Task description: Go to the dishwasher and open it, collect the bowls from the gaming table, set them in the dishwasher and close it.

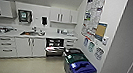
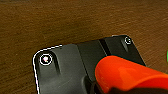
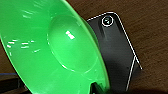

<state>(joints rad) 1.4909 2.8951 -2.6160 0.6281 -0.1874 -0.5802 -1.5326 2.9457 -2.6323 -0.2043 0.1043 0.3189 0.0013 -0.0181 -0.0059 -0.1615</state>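
Observation:
The dishwasher (image 1: 54, 47) stands under the counter at the far side of the kitchen. Its door is folded down and the dark inside with racks shows. A bright green bowl (image 3: 52, 47) hangs tilted close to the right wrist camera over a brown surface, with my right gripper (image 3: 96, 88) shut on its rim. An orange bowl (image 2: 125, 73) sits just as close in the left wrist view, and my left gripper (image 2: 105, 89) is shut on it. The gaming table is out of view.
A blue-lidded bin (image 1: 82, 68), a green-lidded bin (image 1: 76, 58) and a dark bin (image 1: 72, 51) line the right wall near the dishwasher. White cabinets, a sink (image 1: 30, 33) and a cluttered counter run along the back. Pale floor lies between me and the dishwasher.

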